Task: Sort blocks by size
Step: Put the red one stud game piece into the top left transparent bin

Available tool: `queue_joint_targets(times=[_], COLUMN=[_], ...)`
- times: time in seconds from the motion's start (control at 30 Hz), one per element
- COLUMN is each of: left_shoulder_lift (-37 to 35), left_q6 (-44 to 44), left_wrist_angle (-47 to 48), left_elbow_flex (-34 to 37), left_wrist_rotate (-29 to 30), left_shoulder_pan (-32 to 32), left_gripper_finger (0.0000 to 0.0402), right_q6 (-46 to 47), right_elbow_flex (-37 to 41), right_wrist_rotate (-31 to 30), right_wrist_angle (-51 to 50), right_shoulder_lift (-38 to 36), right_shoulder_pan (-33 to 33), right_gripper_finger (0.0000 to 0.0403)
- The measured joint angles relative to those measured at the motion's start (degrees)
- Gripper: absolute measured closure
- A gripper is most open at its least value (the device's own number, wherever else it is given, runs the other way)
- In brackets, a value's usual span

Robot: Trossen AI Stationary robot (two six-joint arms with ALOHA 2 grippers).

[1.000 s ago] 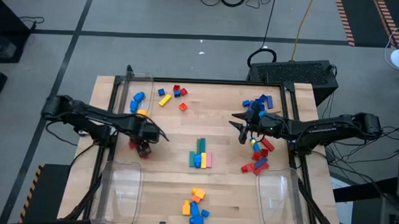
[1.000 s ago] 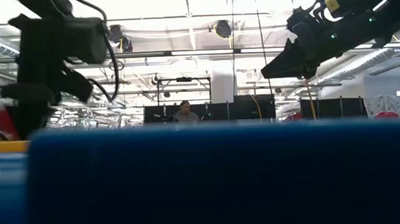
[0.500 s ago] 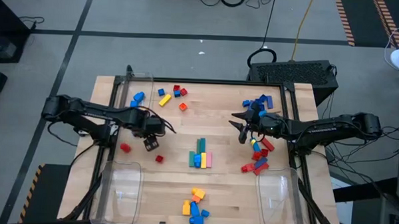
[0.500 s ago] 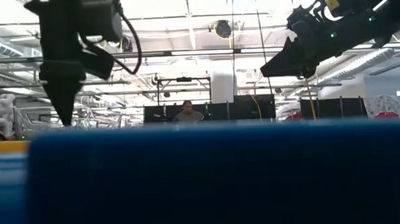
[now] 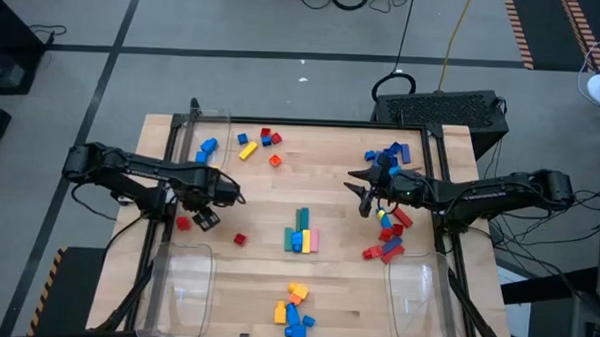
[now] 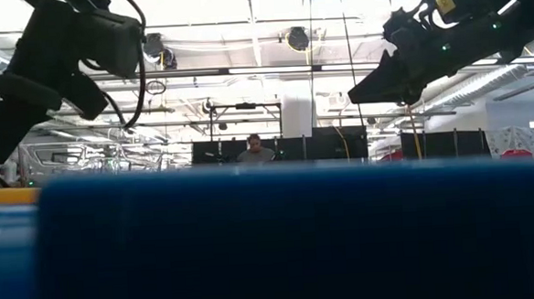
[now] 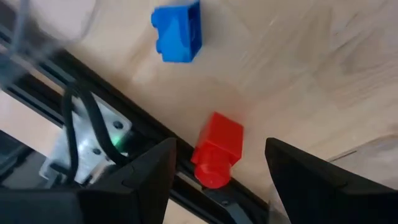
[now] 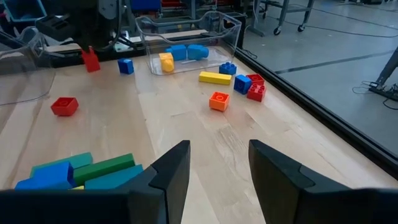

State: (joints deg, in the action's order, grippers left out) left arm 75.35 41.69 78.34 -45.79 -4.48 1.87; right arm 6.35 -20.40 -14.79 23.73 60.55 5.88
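Coloured blocks lie in groups on the wooden table: a row of long bars (image 5: pixel 301 234) in the middle, an orange and blue pile (image 5: pixel 293 310) near the front edge, and red and blue ones (image 5: pixel 388 237) at the right. My left gripper (image 5: pixel 204 218) is open and empty at the table's left side. It points at a small red block (image 7: pixel 217 149) that lies by the black rail (image 7: pixel 155 134), with a blue block (image 7: pixel 178 25) beyond it. My right gripper (image 5: pixel 365 199) is open and empty, above the table right of the middle.
A second red block (image 5: pixel 240 238) lies right of my left gripper. A clear bin (image 5: pixel 206 145) at the far left holds blue and orange blocks. Two more clear bins (image 5: pixel 181 284) (image 5: pixel 421 293) stand at the near corners. A blue block (image 6: pixel 290 240) fills the lower part of the low view.
My left gripper first went toward the table's right, then came back left and turned toward the left edge. Two red blocks that lay right at its fingers a second ago now lie apart, one left of it by the rail, one to its right.
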Motion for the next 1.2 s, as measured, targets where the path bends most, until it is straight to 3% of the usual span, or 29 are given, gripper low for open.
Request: queue_joint_targets(times=[0.2, 0.4, 0.57, 0.73, 0.97, 1.2], left_shoulder_lift=[0.0, 0.0, 0.0, 0.0, 0.1, 0.2], left_q6=[1.2, 24.7, 36.0, 45.7, 55.5, 61.3], left_wrist_angle=[-1.3, -0.3, 2.4, 6.0, 5.8, 0.5], left_elbow_flex=[0.8, 0.8, 0.9, 0.9, 0.9, 4.7], left_wrist_rotate=[-0.1, -3.3, -4.7, -4.7, -4.7, -2.3], left_shoulder_pan=[0.0, 1.1, -0.4, -4.3, -8.9, -10.9], left_gripper_finger=[0.0153, 0.0153, 0.0153, 0.0156, 0.0190, 0.0201], right_q6=[0.0, 0.0, 0.0, -0.7, -2.6, -2.8], right_elbow_flex=[0.0, 0.0, 0.0, 0.0, 0.0, 0.0], right_wrist_rotate=[0.2, 0.2, 0.2, 0.2, 0.2, 0.2], right_wrist_angle=[-0.2, 0.0, -0.3, -1.7, -2.5, -3.2], right_shoulder_lift=[0.0, 0.0, 0.0, 0.0, 0.0, 0.0], right_shoulder_pan=[0.0, 0.0, 0.0, 0.0, 0.0, 0.0], right_gripper_finger=[0.0255, 0.0255, 0.0255, 0.0255, 0.0255, 0.0255])
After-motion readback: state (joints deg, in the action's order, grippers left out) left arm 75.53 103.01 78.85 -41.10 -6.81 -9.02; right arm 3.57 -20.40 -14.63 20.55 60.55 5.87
